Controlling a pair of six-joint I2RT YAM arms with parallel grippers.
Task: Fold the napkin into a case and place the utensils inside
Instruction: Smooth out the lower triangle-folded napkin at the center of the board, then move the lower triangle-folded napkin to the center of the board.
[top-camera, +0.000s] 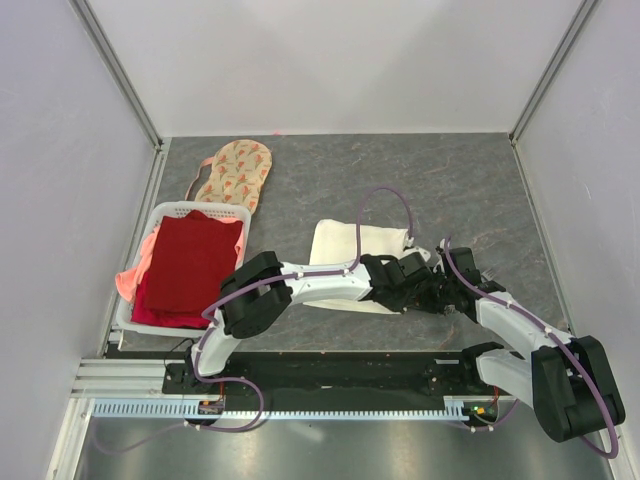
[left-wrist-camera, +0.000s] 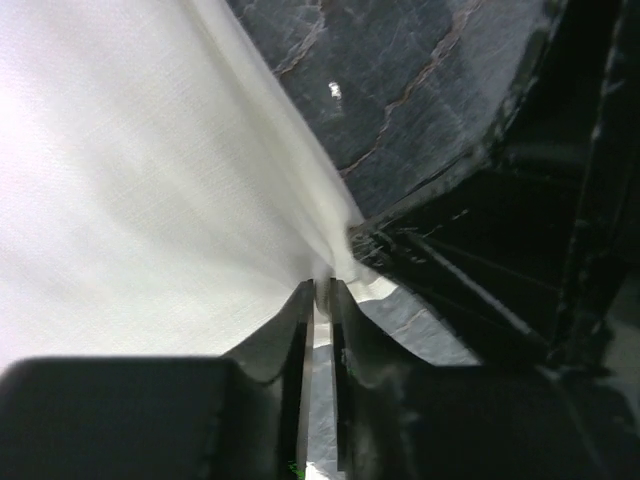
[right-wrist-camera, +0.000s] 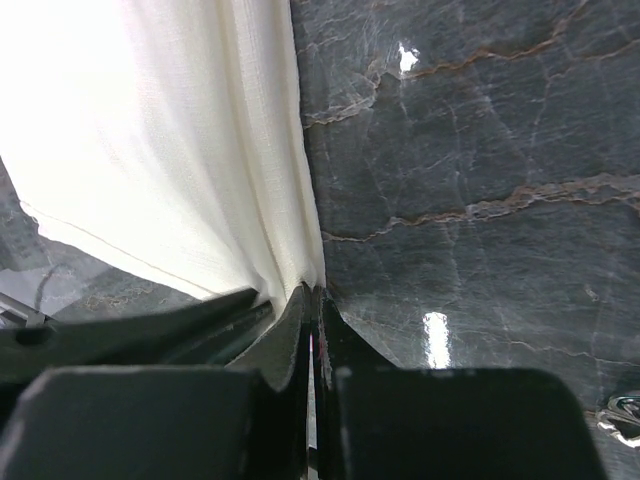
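Observation:
The cream-white napkin (top-camera: 345, 245) lies on the dark table, partly covered by both arms. My left gripper (left-wrist-camera: 322, 287) is shut on the napkin's (left-wrist-camera: 150, 170) edge, a fold of cloth pinched between its fingertips. My right gripper (right-wrist-camera: 312, 292) is shut on a corner of the napkin (right-wrist-camera: 170, 130), which fans out up and to the left. In the top view the two grippers meet close together at the cloth's near right corner, the left gripper (top-camera: 410, 290) just left of the right gripper (top-camera: 440, 295). The utensils are mostly out of view.
A white basket (top-camera: 170, 212) at the left holds a red cloth (top-camera: 190, 265). A peach floral-print cloth (top-camera: 237, 172) lies behind it. White walls bound the table on three sides. The rail with the arm bases runs along the near edge.

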